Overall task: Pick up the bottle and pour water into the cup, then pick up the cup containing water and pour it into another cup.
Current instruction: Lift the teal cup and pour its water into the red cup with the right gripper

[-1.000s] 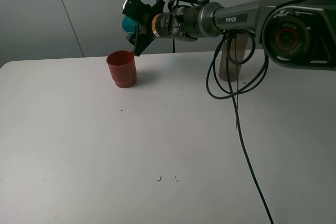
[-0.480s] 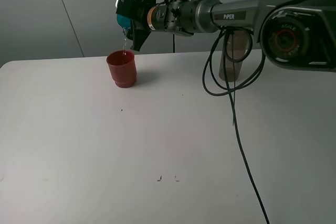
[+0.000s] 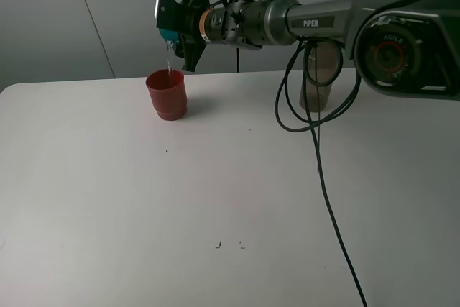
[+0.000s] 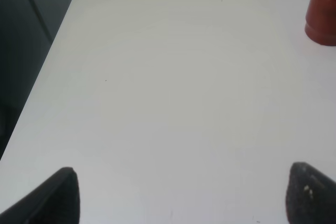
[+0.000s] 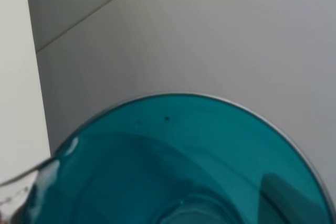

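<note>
My right gripper [image 3: 175, 21] is shut on the teal cup [image 3: 169, 32], held tipped on its side above the red cup [image 3: 167, 94]. A thin stream of water [image 3: 169, 57] falls from the teal rim into the red cup. The right wrist view is filled by the teal cup [image 5: 178, 166] seen from close, with water at its lip. The smoky bottle [image 3: 320, 77] stands upright at the back right, partly behind the arm's cables. My left gripper [image 4: 186, 195] hangs open over bare table, far from the red cup [image 4: 322, 11].
A black cable [image 3: 327, 177] hangs from the right arm and trails across the white table [image 3: 215, 199] to the front edge. A grey wall rises close behind the cups. The table's left edge [image 4: 50, 51] shows in the left wrist view.
The right gripper has risen slightly to the left and tipped the teal cup further. Water began to pour and now runs steadily into the red cup.
</note>
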